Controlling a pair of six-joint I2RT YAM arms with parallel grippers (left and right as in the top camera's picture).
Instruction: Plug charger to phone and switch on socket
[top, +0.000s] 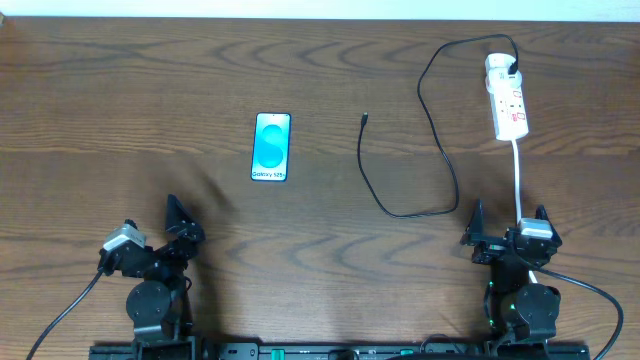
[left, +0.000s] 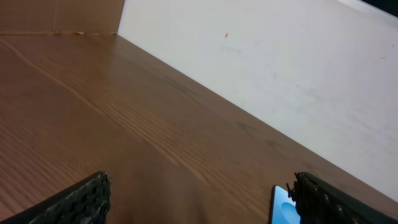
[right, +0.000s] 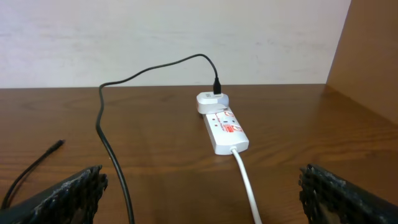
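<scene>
Though the rest blurs, the phone (top: 271, 147) seems to read "Galaxy".

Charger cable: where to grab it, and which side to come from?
Grip the charger just behind its connector tip, from straight above, jaws across the cable. That free end lies flat and nearly straight on bare table; the other end is plugged into the socket.

Phone (top: 271, 147) flat on table (top: 100, 100), left of centre. Charger (top: 441, 165) on table right of phone. Its connector tip (top: 365, 118) lies apart from phone. Cable loops toward near edge, then back to far end of socket (top: 509, 105). Socket far right. Socket cord (top: 517, 180) leaves its near end.
</scene>
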